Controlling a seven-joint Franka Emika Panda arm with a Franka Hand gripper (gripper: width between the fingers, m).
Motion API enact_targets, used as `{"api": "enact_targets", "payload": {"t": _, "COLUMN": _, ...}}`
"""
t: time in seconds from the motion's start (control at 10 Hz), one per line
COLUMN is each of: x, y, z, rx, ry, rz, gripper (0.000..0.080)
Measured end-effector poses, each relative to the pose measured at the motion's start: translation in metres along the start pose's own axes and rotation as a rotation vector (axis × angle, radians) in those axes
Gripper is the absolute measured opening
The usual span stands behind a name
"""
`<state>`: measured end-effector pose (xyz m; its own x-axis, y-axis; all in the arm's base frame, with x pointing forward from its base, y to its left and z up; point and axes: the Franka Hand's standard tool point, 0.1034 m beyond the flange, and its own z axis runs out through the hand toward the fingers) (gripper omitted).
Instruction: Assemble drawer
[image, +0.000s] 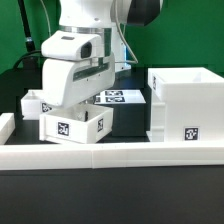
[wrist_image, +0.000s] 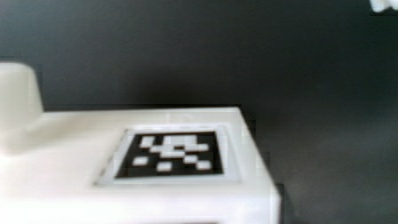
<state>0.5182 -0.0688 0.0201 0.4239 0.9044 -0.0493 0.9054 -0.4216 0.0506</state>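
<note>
Wall (image: 110, 155) runs along the desk's near edge. Front tray (image: 72, 125) sits just behind it, tag facing out. Gripper (image: 68, 98) is right over that tray, fingers nearly closed. Second tray (image: 36, 101) is behind, toward the exterior view's left edge. Housing (image: 185, 105) stands upright by the opposite edge. Marker board (image: 118, 97) lies flat farther back.

**White Arm, Dark Joint**

The arm (image: 88, 15) was glossy white, built of smooth, rounded shells. A black, rounded joint cap (image: 145, 10) broke the white near the top. The boxy white housing (image: 75, 70) above the jaws showed grey seams and narrow dark slots across its face.
</note>
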Motion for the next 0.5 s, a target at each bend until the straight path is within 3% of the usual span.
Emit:
{"api": "enact_targets", "payload": {"t": 0.3, "x": -0.0054, "y": 0.0010, "z": 0.0012, "rx": -0.002, "ry": -0.019, "rz": -0.183, "gripper": 0.0042}}
{"api": "enact_targets", "payload": {"t": 0.5, "x": 0.0036, "y": -0.0030, "z": 0.0020, "rx": -0.001, "ry": -0.032, "rz": -0.356, "gripper": 0.0042}}
